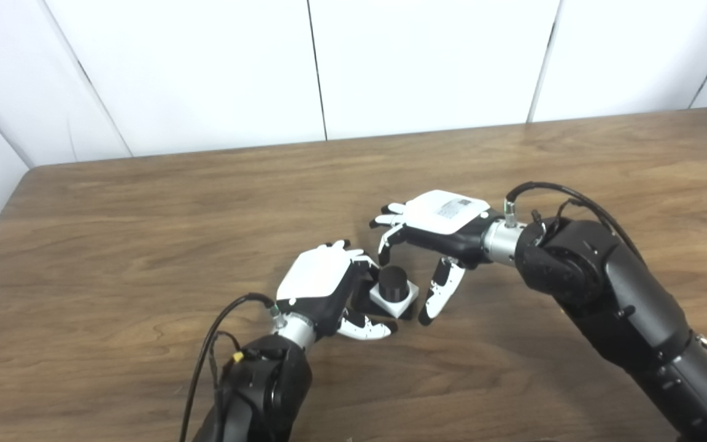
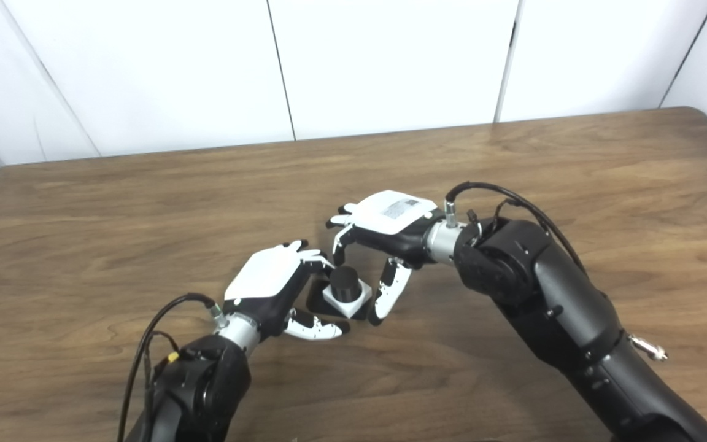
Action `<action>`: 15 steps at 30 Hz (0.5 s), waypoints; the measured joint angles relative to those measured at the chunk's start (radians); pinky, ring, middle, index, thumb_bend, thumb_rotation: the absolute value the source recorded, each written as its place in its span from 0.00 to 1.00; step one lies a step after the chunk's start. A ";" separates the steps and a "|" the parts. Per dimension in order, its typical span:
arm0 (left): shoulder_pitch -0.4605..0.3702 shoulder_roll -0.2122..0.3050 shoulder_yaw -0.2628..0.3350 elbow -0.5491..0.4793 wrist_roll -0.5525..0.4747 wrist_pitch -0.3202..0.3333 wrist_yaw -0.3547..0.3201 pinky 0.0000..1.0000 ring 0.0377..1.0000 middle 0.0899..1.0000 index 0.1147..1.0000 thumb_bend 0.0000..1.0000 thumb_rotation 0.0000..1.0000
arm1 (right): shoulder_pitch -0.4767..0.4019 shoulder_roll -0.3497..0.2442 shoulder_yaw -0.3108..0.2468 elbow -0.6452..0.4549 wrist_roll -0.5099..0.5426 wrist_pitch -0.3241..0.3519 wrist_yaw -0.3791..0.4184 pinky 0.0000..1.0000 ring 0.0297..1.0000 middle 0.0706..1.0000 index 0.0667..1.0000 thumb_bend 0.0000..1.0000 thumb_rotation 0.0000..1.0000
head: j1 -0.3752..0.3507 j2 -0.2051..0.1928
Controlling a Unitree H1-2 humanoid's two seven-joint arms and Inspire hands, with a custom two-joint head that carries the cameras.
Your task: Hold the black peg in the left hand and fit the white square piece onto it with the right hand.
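Black peg [image 1: 393, 283] upright through white square piece [image 1: 395, 299] on table, left robot hand [image 1: 323, 283] beside, right robot hand [image 1: 436, 236] spread empty above.

Matt black peg [image 1: 394, 282], smooth white square piece [image 1: 404, 302], grained wooden table [image 1: 145, 233].

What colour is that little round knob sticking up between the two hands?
Black, the peg rising through a white square piece; clearest in the left eye view.

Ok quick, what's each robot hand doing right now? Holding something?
Left hand: beside the black peg, fingers on its black base; a firm hold cannot be told.
Right hand: open, holding nothing, above the white square piece, which is on the peg.
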 measured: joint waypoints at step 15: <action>0.020 0.012 0.062 -0.068 0.038 -0.003 -0.101 0.98 0.94 0.88 0.72 1.00 0.35 | 0.000 -0.023 -0.049 0.003 0.007 0.004 -0.005 0.98 1.00 0.95 0.70 0.99 0.36 | 0.000 -0.011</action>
